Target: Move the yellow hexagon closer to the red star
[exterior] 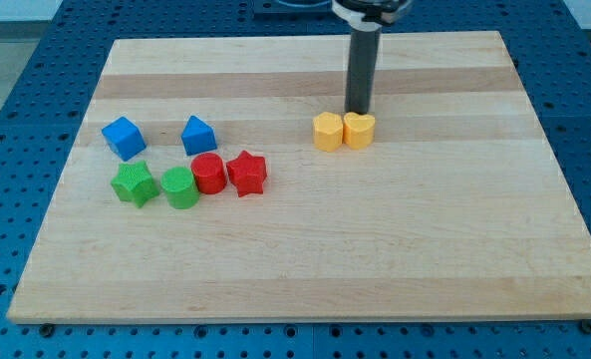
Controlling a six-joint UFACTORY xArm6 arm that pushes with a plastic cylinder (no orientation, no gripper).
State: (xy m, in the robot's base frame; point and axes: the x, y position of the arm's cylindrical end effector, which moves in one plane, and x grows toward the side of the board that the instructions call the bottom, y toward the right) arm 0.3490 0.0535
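Tip (359,111) down behind two touching yellow blocks, holding nothing. Yellow hexagon (327,131) far right of red star (246,173). Could shove the yellow heart (359,130) along instead.

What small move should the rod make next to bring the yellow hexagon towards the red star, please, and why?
Probably shift my tip round to the view's right of the yellow blocks: it sits just behind the yellow heart-shaped block, which touches the yellow hexagon block, while the red star block lies lower left.

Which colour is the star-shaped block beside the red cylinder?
Red. The red star-shaped block shows best in the camera view, the only one.
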